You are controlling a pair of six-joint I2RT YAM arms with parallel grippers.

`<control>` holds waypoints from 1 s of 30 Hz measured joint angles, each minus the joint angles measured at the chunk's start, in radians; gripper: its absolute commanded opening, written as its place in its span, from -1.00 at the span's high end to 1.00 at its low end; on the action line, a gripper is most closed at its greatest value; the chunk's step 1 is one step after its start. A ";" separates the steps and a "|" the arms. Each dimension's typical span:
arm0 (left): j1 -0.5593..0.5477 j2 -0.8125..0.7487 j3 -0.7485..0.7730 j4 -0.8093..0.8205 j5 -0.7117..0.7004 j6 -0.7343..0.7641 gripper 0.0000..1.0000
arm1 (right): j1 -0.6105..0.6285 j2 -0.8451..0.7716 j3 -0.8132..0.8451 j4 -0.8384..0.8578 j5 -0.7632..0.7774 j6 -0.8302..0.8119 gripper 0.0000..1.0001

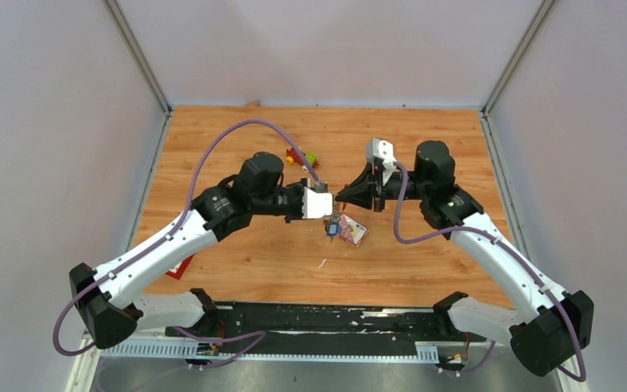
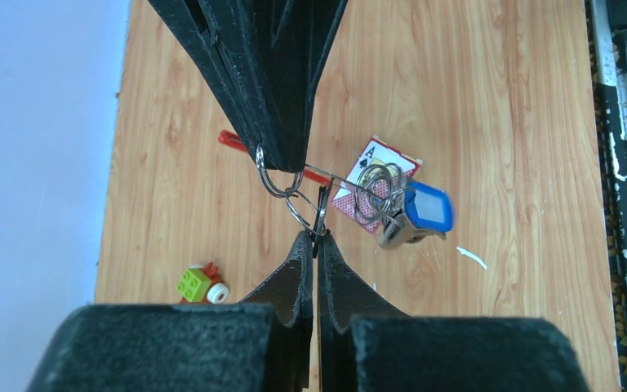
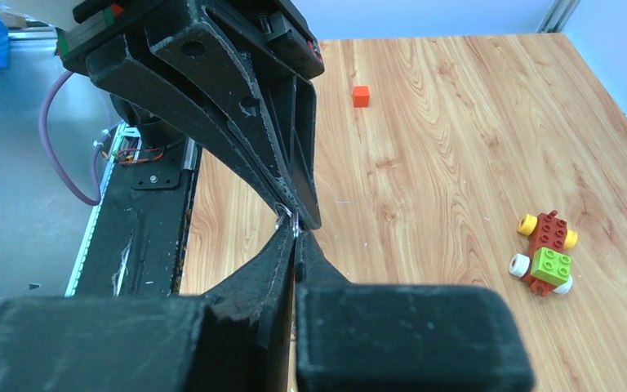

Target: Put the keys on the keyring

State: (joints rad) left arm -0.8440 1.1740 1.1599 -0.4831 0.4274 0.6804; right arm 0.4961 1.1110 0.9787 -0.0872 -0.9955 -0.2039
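Closest to lens, left claw [image 2: 317, 238] tips pressed together, pinching thin wire of keyring [image 2: 292, 198]. Directly opp., right claw [image 2: 282, 159] likewise clamped narrow on same linked wire loops, tip to tip w/ left. Held aloft over mid surface [image 2: 498, 98], prob. for pulling against one another & prying a coil open. Blue-headed key [image 2: 426, 209] dangling from loops off to one side, seemingly threaded on; other keys not visible. Underneath, on surface: playing card [image 2: 392, 159] directly below loops, toy car [image 2: 204, 284] further off, both apart from the work. Risk, by judgement: wire slipping from tips.
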 measured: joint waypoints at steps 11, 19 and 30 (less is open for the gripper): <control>-0.021 0.133 0.094 -0.053 0.006 0.023 1.00 | 0.006 0.000 -0.011 0.002 0.000 0.019 1.00; -0.031 0.149 0.107 -0.082 -0.016 0.026 1.00 | 0.006 0.000 -0.030 0.003 0.005 0.019 1.00; -0.032 0.102 0.095 -0.082 -0.060 0.039 1.00 | 0.008 0.000 -0.030 0.002 0.036 0.002 1.00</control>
State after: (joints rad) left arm -0.8764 1.2762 1.2549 -0.5648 0.3676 0.7197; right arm 0.5037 1.1110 0.9485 -0.0849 -0.9592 -0.2020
